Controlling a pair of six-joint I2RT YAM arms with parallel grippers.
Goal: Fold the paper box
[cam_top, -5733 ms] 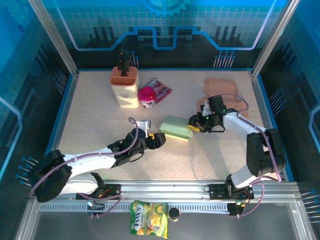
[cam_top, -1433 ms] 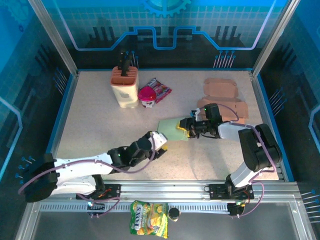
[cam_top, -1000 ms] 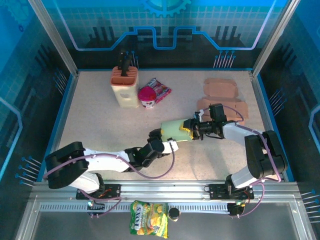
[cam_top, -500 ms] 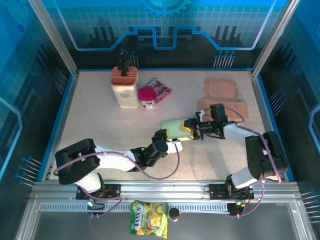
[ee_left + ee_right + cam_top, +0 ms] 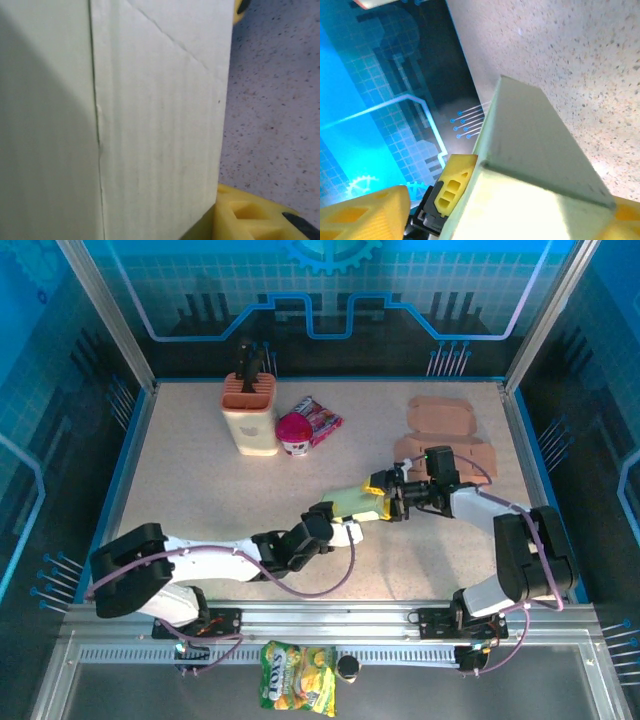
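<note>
Where the top view places the centre of the surface [image 5: 200, 490], the green paper box [image 5: 355, 502] lies just toward 3 o'clock, with both arms meeting at it.

1. Left claw [image 5: 335, 524]: it sits against the box corner facing 7 o'clock. In the left wrist view a creased box panel stands very close to the camera, and one yellow finger [image 5: 250, 217] touches the panel's lower edge. Whether this claw is clenched on the box cannot be told.

2. Right claw [image 5: 383, 496]: it is released. Its yellow fingers [image 5: 365, 215] straddle the box end facing 3 o'clock. In the right wrist view the box edge lies against one finger, and a gap separates it from the other.

3. Other items on the surface:
- A beige knife block [image 5: 250, 415] with an orange top stands at 11 o'clock.
- A pink-lidded cup [image 5: 293, 433] stands just beside the block, toward 3 o'clock.
- A snack packet [image 5: 322, 418] touches the cup.
- Flat tan cardboard blanks [image 5: 445, 430] lie stacked at 2 o'clock, near the right arm.

4. At 6 o'clock, in front of the arm bases, a yellow-green snack bag [image 5: 298, 690] lies off the surface.
</note>
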